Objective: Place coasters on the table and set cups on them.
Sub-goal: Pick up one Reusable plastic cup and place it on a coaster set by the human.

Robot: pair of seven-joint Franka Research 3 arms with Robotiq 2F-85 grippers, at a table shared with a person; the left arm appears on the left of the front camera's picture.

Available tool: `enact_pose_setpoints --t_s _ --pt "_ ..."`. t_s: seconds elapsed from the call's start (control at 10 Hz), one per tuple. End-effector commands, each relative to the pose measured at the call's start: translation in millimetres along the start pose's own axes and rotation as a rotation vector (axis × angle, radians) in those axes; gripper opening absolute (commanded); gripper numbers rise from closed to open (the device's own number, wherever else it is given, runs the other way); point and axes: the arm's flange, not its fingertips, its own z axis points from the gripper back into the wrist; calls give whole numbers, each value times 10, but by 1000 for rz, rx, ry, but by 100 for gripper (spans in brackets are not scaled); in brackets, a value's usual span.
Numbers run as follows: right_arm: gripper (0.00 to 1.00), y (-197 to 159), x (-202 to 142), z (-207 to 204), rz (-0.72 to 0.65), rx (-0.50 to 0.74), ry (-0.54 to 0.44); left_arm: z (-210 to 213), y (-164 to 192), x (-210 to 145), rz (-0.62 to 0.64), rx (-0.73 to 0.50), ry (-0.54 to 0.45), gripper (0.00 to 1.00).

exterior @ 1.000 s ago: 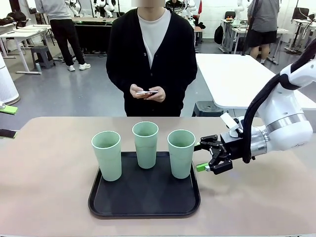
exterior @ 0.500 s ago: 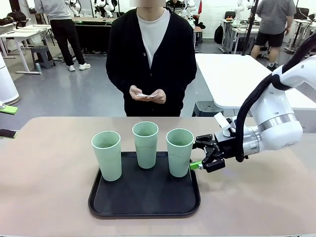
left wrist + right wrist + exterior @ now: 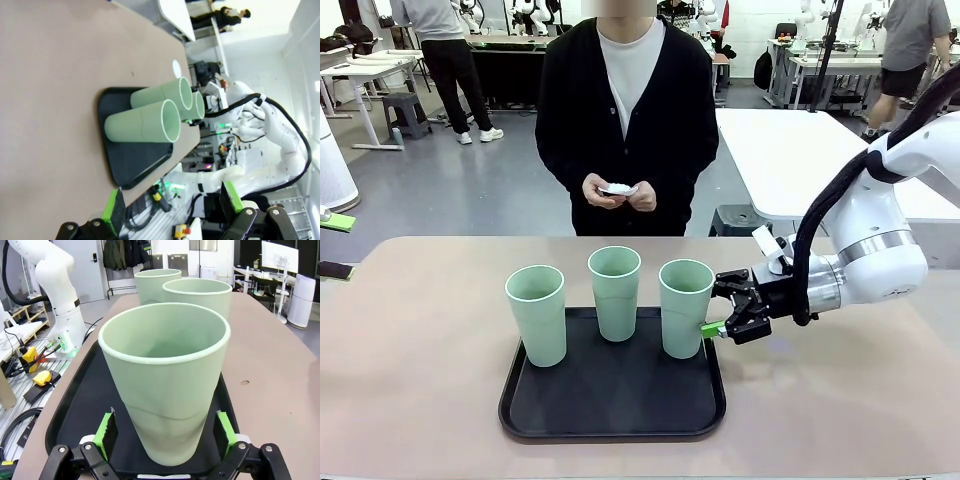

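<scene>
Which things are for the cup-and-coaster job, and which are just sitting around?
For the job: cups, table, white coasters the person holds, right gripper open around the right cup.
Just there: black tray, white table, grey stool.

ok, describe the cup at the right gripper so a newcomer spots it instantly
On the beige table sits a black tray holding three mint-green cups. The target cup is the one at the tray's right end. Alone among them, it stands between the open fingers of the right gripper.

The white right arm (image 3: 878, 208) has a silver ring (image 3: 882, 247), a black cable (image 3: 803, 265), and a black end effector (image 3: 720, 310) with green pads (image 3: 711, 328).
</scene>
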Motion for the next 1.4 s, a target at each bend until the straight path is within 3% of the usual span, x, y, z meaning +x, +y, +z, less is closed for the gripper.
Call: enact_pose_setpoints --t_s 0.0,0.9,1.0,1.1,1.2,1.3 --pt "100 -48 -27 -147 24 -23 -9 20 6 -5 -4 -10 -6 100" --pt "100 -154 -73 -437 -17 -35 -1 20 6 -5 -4 -10 -6 100" --pt "90 -150 -77 -438 7 -9 -11 20 6 -5 -4 -10 -6 100" --pt "42 -156 -71 -435 -4 -4 -9 20 6 -5 -4 -10 -6 100" --pt "32 -166 -72 -436 -8 -6 -12 20 6 -5 -4 -10 -6 100" --pt "0 -176 -78 -435 -9 -5 -15 20 6 -5 -4 -10 -6 100"
